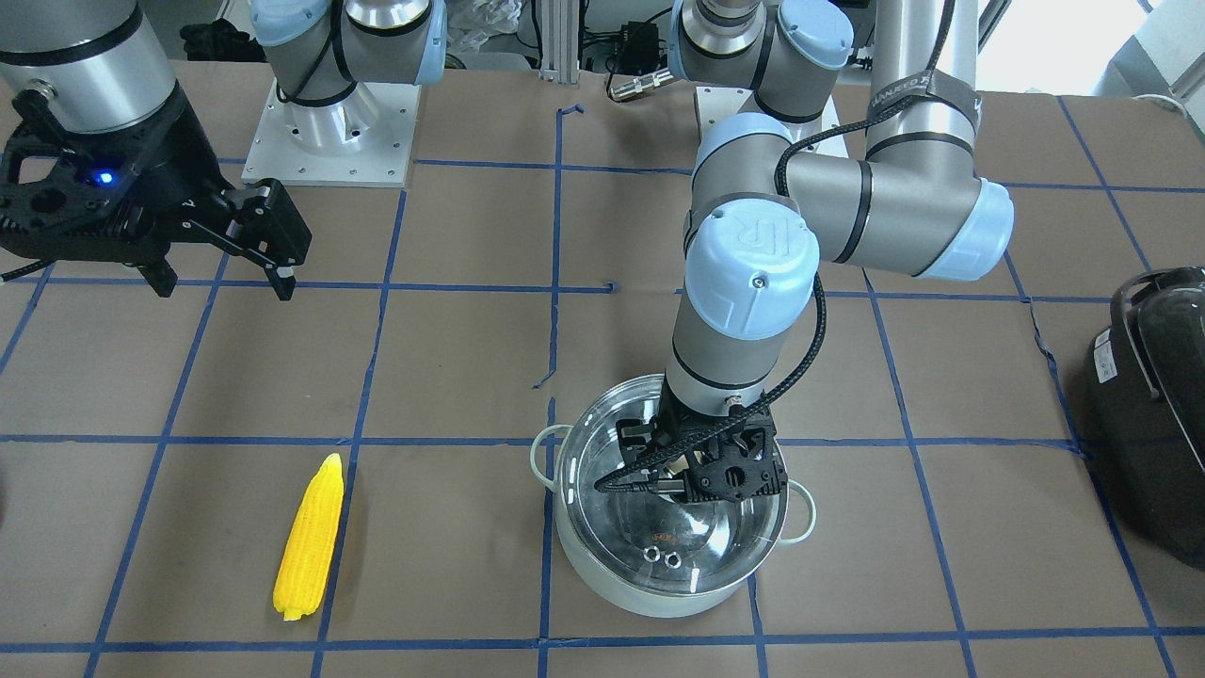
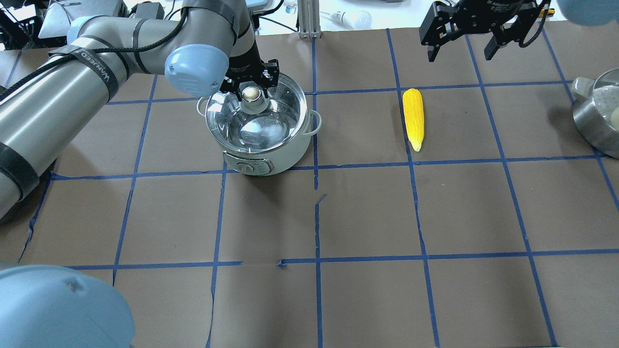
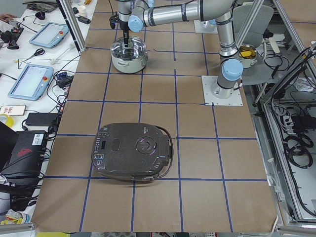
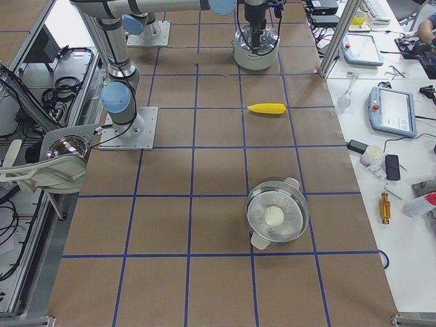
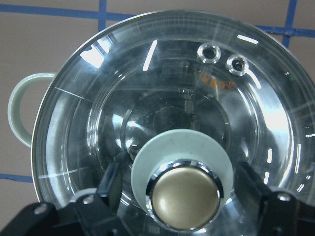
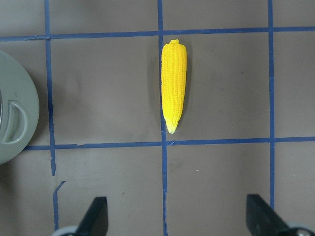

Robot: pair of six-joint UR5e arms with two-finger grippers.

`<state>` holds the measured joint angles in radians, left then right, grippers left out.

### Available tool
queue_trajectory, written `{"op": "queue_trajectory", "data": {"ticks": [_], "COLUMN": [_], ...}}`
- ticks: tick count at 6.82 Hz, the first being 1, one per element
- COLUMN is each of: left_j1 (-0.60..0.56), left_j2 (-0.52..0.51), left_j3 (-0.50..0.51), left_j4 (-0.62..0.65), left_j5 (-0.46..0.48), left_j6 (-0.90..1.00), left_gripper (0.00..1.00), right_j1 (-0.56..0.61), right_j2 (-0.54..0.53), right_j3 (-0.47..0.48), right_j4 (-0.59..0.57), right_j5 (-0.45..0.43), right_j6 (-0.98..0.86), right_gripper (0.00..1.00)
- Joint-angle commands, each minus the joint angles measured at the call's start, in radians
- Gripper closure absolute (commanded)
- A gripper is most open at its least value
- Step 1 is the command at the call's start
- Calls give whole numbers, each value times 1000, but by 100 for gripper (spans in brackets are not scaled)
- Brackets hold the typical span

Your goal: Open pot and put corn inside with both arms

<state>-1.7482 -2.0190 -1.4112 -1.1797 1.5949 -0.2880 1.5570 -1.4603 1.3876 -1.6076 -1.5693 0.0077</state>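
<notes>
The left gripper [image 5: 179, 186], open astride the knob [image 5: 185, 197] of the lidded pot [image 2: 261, 159] just left of centre, should close centred and lift straight up, while the right gripper [image 2: 460, 49] hangs open and empty beyond the corn [image 2: 414, 117] lying on the desk [image 2: 367, 208] to the right.

Occlusion/crop notes.
Front view: left gripper [image 1: 698, 466] covers the lid knob [image 5: 184, 197], its wrist hides the far rim of the pot [image 1: 607, 576], and the black appliance [image 1: 1158, 395] is cropped at right. Left wrist view: pot cut off right and bottom, fingers [image 5: 112, 184] only partly in frame. Right wrist view: right gripper [image 6: 177, 214] shows fingertips only, at bottom edge. Side views: grippers too small to read.
</notes>
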Motion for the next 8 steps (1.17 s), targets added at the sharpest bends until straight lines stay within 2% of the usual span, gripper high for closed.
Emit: {"op": "queue_trajectory", "data": {"ticks": [1, 2, 4, 5, 6, 7, 8], "left_j1": [3, 6, 25, 76, 151, 245, 322], "left_j2": [14, 20, 55, 83, 103, 108, 93], "left_j3": [-2, -9, 15, 41, 52, 40, 38], "left_j4": [-4, -11, -62, -136, -170, -172, -172], "left_j5": [-27, -27, -23, -23, -23, -18, -21], "left_j6": [3, 7, 9, 32, 149, 235, 322], "left_gripper": [79, 86, 88, 88, 89, 90, 91], "right_j1": [0, -3, -9, -32, -55, -60, -60], "right_j2": [3, 6, 41, 79, 131, 187, 252], "right_j3": [-1, -1, -2, -4, -1, 1, 19], "right_j4": [-3, -12, -24, -43, -72, -110, -202], "right_j5": [0, -2, -2, 2, 6, 8, 14], "right_j6": [0, -2, -2, -3, 1, -3, 0], "right_gripper": [0, 0, 0, 0, 0, 0, 0]}}
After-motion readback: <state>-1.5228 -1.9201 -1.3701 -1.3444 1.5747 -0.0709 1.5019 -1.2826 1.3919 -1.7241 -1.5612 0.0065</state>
